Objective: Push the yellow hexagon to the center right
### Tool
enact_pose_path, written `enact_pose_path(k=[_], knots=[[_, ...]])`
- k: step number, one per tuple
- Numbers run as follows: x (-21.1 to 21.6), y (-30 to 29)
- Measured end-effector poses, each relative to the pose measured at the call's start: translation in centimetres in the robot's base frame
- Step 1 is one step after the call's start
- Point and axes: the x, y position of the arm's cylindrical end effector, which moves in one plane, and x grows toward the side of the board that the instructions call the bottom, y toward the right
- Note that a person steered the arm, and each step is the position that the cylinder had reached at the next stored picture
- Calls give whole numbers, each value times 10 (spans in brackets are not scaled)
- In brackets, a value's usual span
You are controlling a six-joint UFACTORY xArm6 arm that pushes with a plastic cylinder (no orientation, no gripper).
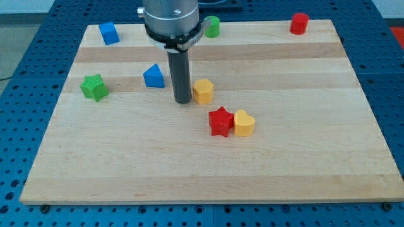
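The yellow hexagon (pixel 203 91) lies near the middle of the wooden board (pixel 303 145). My tip (pixel 183 101) stands just to the hexagon's left, touching or nearly touching its side. A red star (pixel 220 122) and a yellow heart-shaped block (pixel 243 123) lie side by side, touching, just below and right of the hexagon.
A blue triangular block (pixel 153 76) sits left of my tip. A green star-like block (pixel 94 86) is at the left edge. A blue block (pixel 109 33) is at top left, a green cylinder (pixel 212 26) at top middle, a red cylinder (pixel 299 23) at top right.
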Motion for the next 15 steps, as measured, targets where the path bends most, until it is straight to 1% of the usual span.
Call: enact_pose_path(k=[1, 2, 3, 4, 5, 6, 7, 8, 9, 10, 11, 12, 13, 14, 15], knots=[[-13, 17], [-12, 65], [-12, 131], [-12, 172], [-12, 128], [11, 89], [47, 111], [50, 153], [38, 177], [15, 188], [3, 185], [-1, 149], [-24, 148], [-35, 152], [-27, 173]])
